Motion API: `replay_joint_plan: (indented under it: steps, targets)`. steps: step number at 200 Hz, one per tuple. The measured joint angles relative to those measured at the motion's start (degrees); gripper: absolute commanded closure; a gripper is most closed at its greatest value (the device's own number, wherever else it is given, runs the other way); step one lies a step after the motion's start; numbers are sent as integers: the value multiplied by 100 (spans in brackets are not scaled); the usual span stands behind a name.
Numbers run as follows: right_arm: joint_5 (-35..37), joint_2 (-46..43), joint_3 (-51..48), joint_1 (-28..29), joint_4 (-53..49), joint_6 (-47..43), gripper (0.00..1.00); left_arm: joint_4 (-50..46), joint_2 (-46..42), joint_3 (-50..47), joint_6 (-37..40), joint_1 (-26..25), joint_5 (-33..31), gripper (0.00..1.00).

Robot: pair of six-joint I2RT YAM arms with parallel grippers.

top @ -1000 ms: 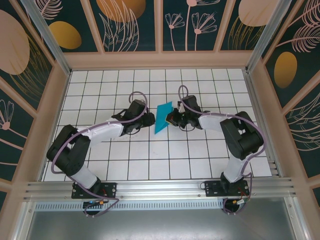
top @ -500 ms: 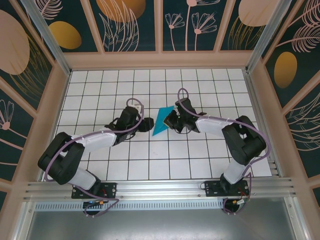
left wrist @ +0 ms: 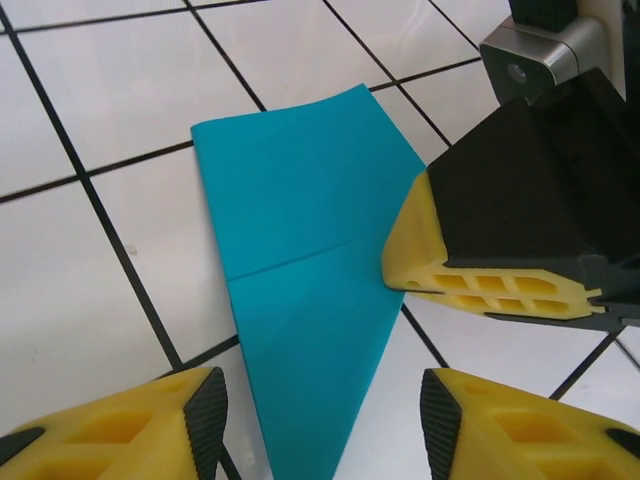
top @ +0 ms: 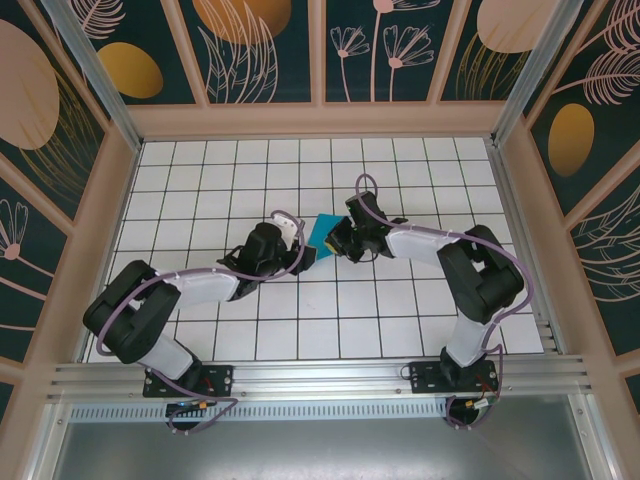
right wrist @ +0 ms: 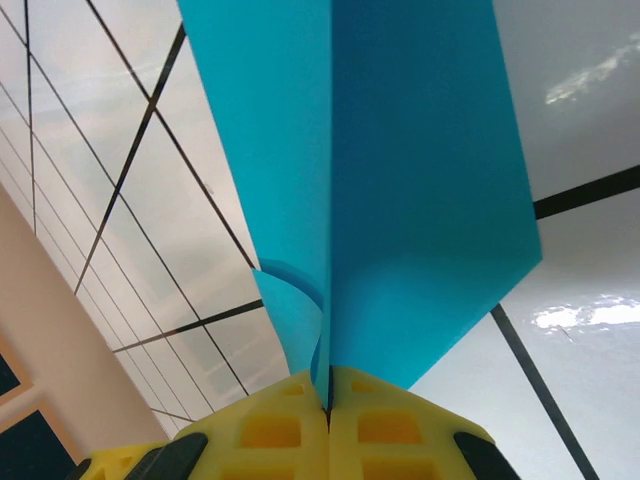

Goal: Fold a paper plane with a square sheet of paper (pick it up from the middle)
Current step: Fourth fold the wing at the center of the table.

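- the paper plane (top: 322,233), teal and creased, sits just above the middle of the top view, over the white tiled table (top: 400,300).
- the right gripper (right wrist: 328,405) has its yellow fingers pressed tight together on the plane's edge, and the paper fans up the frame from there.
- the left gripper (left wrist: 320,420) has its fingers apart at the bottom of its wrist view. the plane's pointed end reaches down between them, touching neither.

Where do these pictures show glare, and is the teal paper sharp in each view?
Right wrist view: white glare patches on the glossy tiled table right of the teal paper, whose edges are sharp. Left wrist view: no glare, creases crisp. Top view: even light, paper small but clear.
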Motion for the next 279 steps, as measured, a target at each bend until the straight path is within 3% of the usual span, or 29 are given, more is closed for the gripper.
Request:
replay_joint_plan:
  steps: [83, 112, 171, 245, 279]
  targets:
    - [-144, 15, 238, 11, -289, 240, 100, 468, 376, -164, 1364, -35, 138, 42]
    - [-195, 39, 262, 11, -330, 256, 100, 529, 629, -127, 1609, -44, 254, 52]
    - [-372, 177, 302, 11, -391, 254, 100, 1005, 708, -127, 1683, -44, 260, 65]
    - [-584, 199, 378, 11, -391, 238, 100, 1143, 881, -125, 1727, -44, 293, 65]
    - [-603, 199, 382, 11, -393, 240, 100, 1182, 984, -120, 1722, -44, 328, 60]
